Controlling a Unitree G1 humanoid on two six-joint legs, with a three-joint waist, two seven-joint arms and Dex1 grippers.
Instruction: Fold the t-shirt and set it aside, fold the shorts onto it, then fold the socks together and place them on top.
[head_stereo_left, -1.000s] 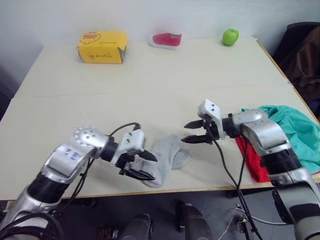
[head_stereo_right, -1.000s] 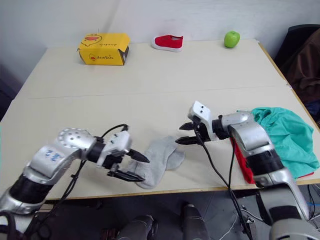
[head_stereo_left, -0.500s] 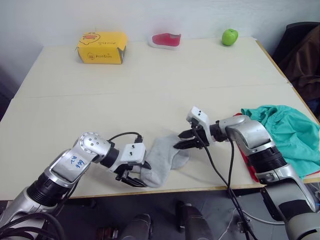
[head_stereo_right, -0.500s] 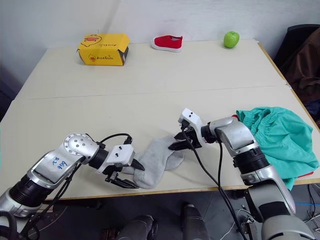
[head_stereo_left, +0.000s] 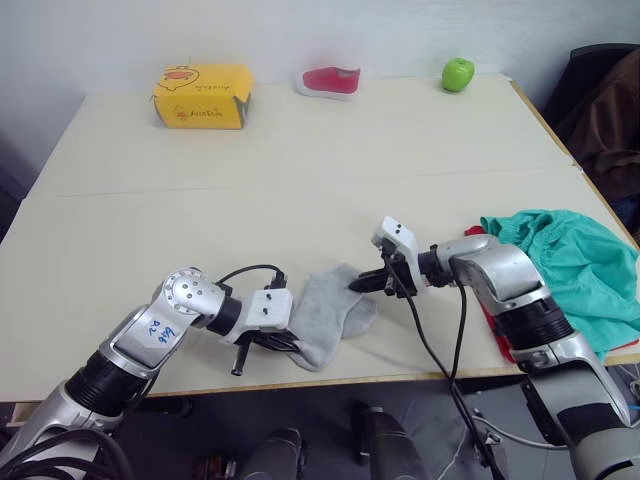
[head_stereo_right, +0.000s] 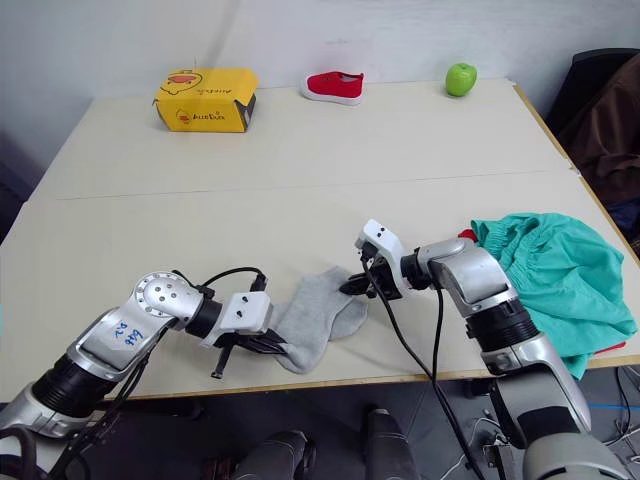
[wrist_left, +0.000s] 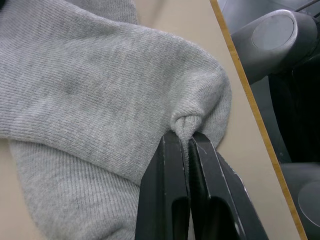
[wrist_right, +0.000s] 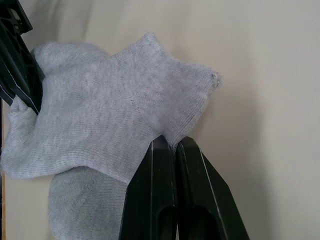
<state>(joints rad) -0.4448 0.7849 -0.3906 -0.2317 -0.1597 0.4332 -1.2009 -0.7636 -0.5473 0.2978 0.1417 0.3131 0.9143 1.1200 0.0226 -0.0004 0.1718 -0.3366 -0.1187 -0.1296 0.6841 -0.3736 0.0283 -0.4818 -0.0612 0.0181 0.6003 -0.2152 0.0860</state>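
Socks (head_stereo_right: 318, 318) lay near the table's (head_stereo_right: 300, 180) front edge, their long axis running between your two claws, left gripper (head_stereo_right: 272, 345) and right gripper (head_stereo_right: 357, 287) each pinched shut on opposite ends.

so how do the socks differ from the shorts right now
The socks are light grey knit and small; the shorts are teal-green and much larger. The socks lie near the table's front edge, pinched at opposite ends by the left gripper and right gripper; the shorts sit ungripped at the right edge, over red cloth.
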